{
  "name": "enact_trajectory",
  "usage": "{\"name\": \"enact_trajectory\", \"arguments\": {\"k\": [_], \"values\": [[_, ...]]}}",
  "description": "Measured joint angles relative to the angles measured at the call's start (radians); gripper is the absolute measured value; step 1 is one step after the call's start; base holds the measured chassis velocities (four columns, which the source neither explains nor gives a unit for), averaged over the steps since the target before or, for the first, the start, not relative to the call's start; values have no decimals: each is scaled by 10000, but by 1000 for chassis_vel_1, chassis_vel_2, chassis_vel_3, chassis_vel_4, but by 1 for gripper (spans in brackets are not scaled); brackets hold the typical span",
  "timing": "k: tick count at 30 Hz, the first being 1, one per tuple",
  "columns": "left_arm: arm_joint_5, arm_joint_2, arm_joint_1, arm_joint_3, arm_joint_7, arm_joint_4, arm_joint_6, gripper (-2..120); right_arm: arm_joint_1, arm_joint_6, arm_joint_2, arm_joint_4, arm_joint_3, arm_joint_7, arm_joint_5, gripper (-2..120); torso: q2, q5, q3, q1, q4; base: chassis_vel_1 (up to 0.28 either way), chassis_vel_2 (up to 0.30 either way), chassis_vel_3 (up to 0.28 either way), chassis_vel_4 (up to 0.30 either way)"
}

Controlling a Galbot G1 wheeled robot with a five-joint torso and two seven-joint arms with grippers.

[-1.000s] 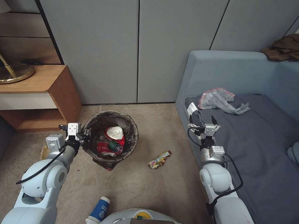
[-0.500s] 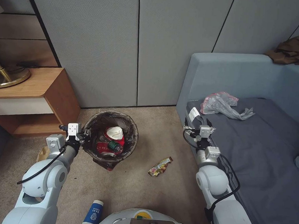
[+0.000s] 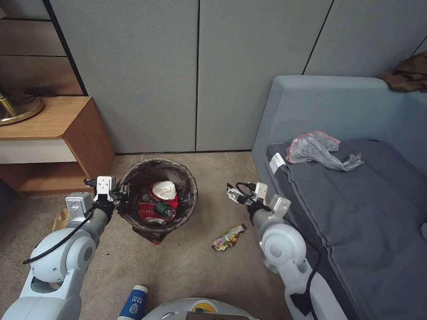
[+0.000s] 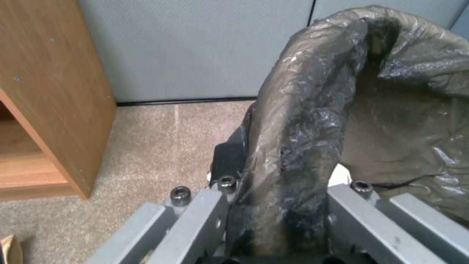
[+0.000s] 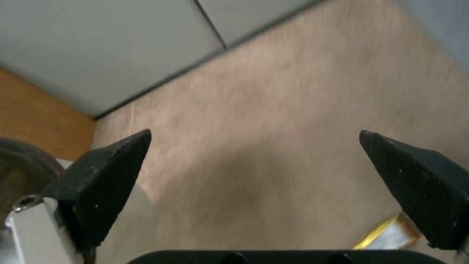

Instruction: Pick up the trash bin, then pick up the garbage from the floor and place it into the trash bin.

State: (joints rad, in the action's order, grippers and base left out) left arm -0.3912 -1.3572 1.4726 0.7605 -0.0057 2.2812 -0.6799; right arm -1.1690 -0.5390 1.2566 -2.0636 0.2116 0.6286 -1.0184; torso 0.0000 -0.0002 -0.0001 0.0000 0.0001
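Trash bin (image 3: 158,195): white, dark bag liner folded over the rim, held just above the carpet floor (image 3: 201,266) in front of the grey wall panels. Inside: a crushed red-white paper cup (image 3: 164,191) and a bottle with green label (image 3: 164,208). The left end effector (image 3: 115,195) is clamped on the bin's near-left rim; in the left wrist view the liner-covered rim (image 4: 293,146) sits pinched between the two grey fingers (image 4: 195,220).

Garbage not yet collected: a yellow wrapper (image 3: 227,237) on the floor to the right of the bin, between it and the sofa; a blue-white cup (image 3: 132,306) lying on its side near the robot's base.

Right end effector (image 3: 234,193): hangs over the carpet between bin and sofa, above and just beyond the wrapper, black fingertips (image 5: 102,176) spread wide, nothing between them. Wrapper edge (image 5: 386,234) is at the margin of the right wrist view, off-centre.

Judgement, step in hand: approach to the yellow wrapper. To do it well: pull the end effector back toward the robot until the wrapper is centred between the tips, turn the wrist so the fingers close across the wrapper's narrow width, descend until the tips press lightly into the pile, then close. The wrapper is flat and slick, so a shallow pinch will likely slip. Keep the bin level.

Surroundings: wooden side cabinet (image 3: 44,133) left of the bin, grey sofa (image 3: 366,200) on the right.
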Motion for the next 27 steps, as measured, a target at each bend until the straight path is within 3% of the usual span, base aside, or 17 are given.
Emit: {"name": "enact_trajectory", "arguments": {"k": [8,27], "values": [[31,-16,25,1,2,6,-4,5,683,34,377,1153,-229,1119,-1584,100,0,1,2,0,0,0,0,0,0],[111,-104,2,-100,85,-141,54,5,-295,207,999,2327,487,2175,-215,100,0,2,1,0,-1,0,0,0,0]]}}
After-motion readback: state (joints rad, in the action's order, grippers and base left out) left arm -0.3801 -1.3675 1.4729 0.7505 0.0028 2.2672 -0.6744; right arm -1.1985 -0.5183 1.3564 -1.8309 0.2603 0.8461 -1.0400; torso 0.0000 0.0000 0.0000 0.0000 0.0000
